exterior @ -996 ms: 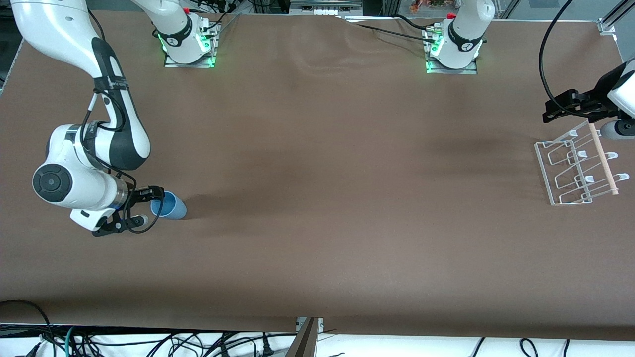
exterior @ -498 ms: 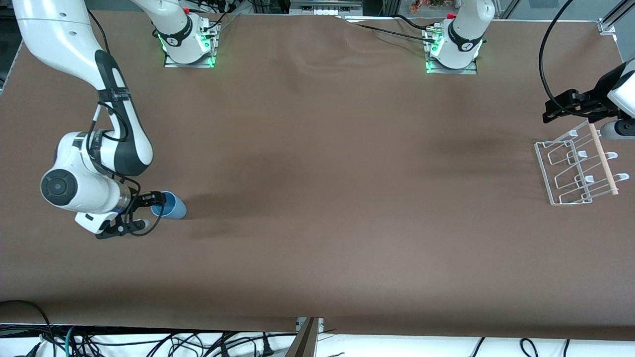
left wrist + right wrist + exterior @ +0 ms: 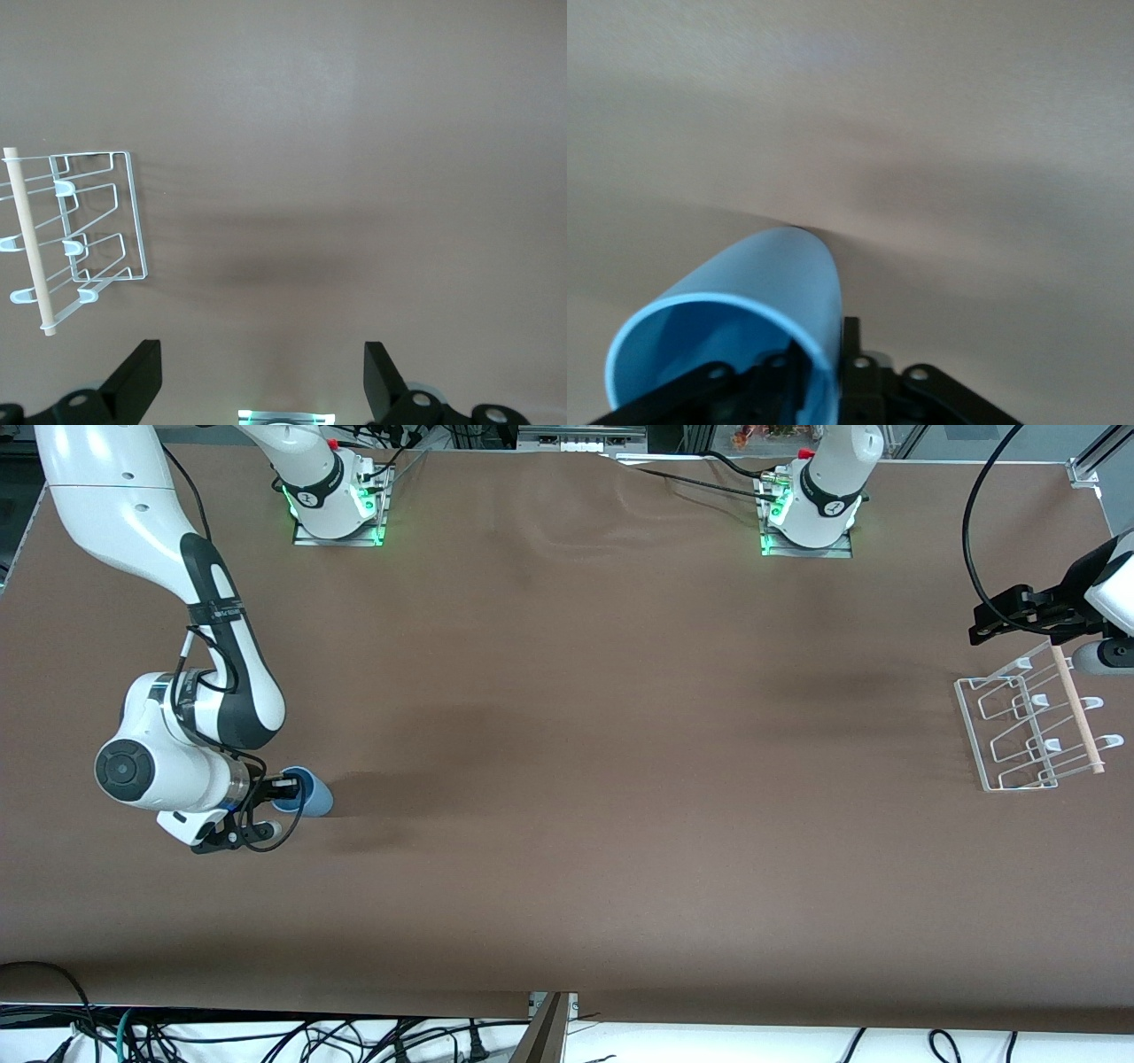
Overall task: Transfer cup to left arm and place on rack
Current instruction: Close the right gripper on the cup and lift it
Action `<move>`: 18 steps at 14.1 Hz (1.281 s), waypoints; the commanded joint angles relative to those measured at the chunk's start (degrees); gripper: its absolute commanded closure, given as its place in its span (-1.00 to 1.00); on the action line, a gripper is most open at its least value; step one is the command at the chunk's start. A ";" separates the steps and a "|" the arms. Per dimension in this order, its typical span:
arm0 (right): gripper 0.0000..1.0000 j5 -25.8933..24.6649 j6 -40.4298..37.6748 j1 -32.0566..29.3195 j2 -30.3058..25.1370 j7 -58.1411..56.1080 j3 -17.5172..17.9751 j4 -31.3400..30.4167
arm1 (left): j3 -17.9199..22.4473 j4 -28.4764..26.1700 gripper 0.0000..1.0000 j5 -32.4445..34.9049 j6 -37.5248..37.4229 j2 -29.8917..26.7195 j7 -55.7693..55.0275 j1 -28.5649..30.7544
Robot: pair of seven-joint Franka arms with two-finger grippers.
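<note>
The cup (image 3: 308,794), a smooth light-blue handleless tumbler, sits at the right arm's end of the table with its rim wall pinched between the fingers of the right gripper (image 3: 282,783), one finger inside its open mouth (image 3: 718,354). The rack (image 3: 1032,722), white wire with upturned pegs and a pale wooden rod (image 3: 27,243) along one edge, stands on the table just under the left gripper (image 3: 1010,615), whose left arm (image 3: 1099,598) waits there with fingers spread.
</note>
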 commanded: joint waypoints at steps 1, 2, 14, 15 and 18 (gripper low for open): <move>1.00 2.12 -2.69 -0.27 -0.17 0.02 0.50 2.09 | -0.13 1.54 -1.00 0.86 -0.67 0.79 0.06 0.26; 1.00 2.21 -3.05 -0.10 -0.17 1.51 0.67 2.96 | -0.13 1.54 -1.00 0.86 -0.67 0.79 0.06 0.17; 1.00 27.50 -23.45 5.53 -0.53 46.93 15.94 20.72 | -0.21 2.68 -1.00 -3.24 -0.23 4.03 0.33 -0.09; 1.00 31.00 -21.45 5.88 -0.27 50.35 17.71 20.72 | -0.13 2.60 -1.00 -7.10 -0.14 5.08 0.41 0.08; 1.00 44.63 -10.48 10.17 0.00 60.11 18.87 20.46 | -0.65 1.72 -1.00 -14.33 0.64 6.15 1.29 -0.88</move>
